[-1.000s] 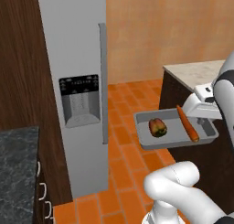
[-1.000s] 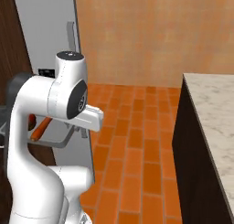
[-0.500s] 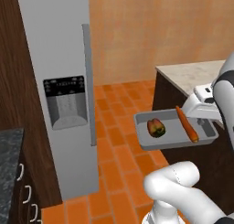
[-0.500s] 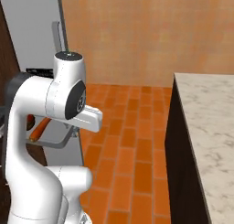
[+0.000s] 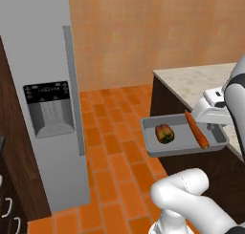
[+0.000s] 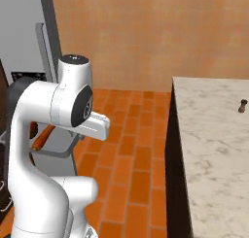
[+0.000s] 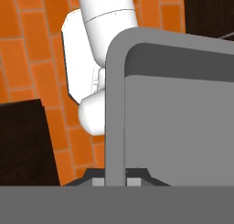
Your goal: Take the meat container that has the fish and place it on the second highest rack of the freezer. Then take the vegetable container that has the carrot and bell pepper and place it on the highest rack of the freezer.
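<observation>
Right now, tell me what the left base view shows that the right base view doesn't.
Left base view alone: the whole of the bell pepper lying in the grey tray, and the freezer's dispenser panel. Right base view alone: a small dark shaker on the marble counter. Shared: the carrot, the tray, the freezer, the brick floor.

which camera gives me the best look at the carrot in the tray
The left base view: the carrot lies fully visible in the grey tray, beside the bell pepper. The right base view catches just an orange sliver behind the arm; the hand view sees the tray's rim.
</observation>
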